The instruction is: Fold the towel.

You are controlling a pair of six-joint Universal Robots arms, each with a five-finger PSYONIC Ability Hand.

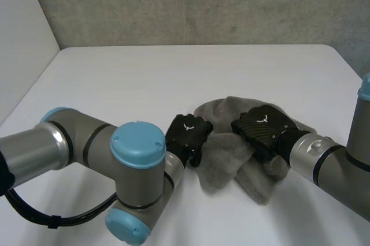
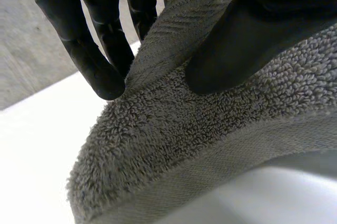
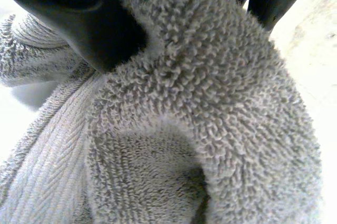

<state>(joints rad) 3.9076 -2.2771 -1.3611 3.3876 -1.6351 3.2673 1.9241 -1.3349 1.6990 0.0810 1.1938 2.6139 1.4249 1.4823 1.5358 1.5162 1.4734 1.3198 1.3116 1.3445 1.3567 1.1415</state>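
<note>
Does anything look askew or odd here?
The grey towel lies crumpled in a lumpy heap on the white table, not flat. The left hand pinches its edge, the right hand grips a bunched fold. Nothing looks damaged.
</note>
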